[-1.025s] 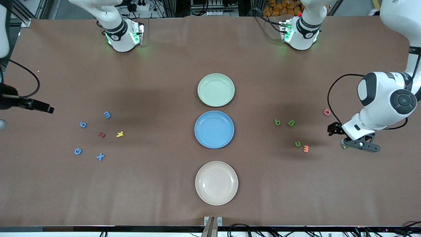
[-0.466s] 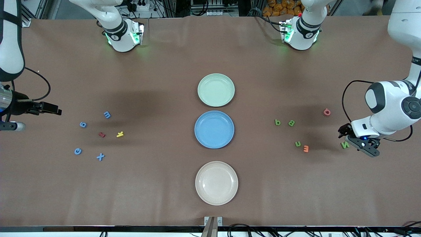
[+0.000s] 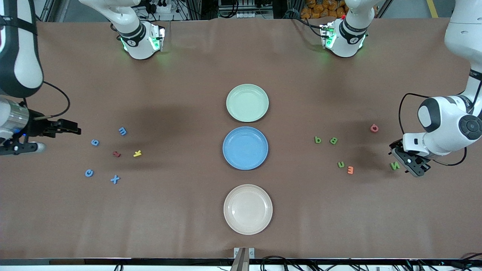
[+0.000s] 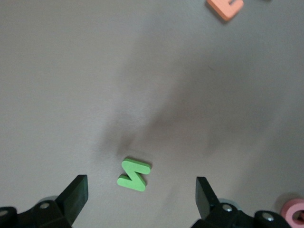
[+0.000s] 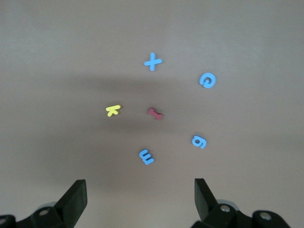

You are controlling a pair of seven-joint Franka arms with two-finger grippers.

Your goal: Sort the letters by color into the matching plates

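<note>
The green N (image 3: 394, 165) lies flat on the desk (image 3: 188, 210) toward the left arm's end, and it now shows almost whole: a second ago the left gripper (image 3: 408, 162) covered all but a sliver of it, and since then the wrist has swung round so that the letter sits in the open just beside the gripper. In the left wrist view the green N (image 4: 134, 174) lies between the two fingers (image 4: 76, 194), which stand wide apart, touching nothing and holding nothing. I judge this to be the line-up for the first green pick.

The other green letters, b (image 3: 318, 140), a (image 3: 333, 140) and u (image 3: 340, 164), rest untouched between the N and the plates, with an orange letter (image 3: 350, 170) touching-close to the u and a pink letter (image 3: 374, 128) nearer the bases.

The right gripper (image 3: 71, 131) has come in from the desk's edge over the last second and hangs near the blue letters. Its fingers (image 5: 76, 197) are also spread wide and empty. The blue m (image 3: 122, 131), g (image 3: 95, 142), c (image 3: 89, 173) and x (image 3: 115, 179) surround a red letter (image 3: 116, 154) and a yellow letter (image 3: 137, 153).

The mint green plate (image 3: 247, 87), the blue plate (image 3: 245, 130) and the beige-pink plate (image 3: 248, 188) are all empty, so no sorting is done yet.
</note>
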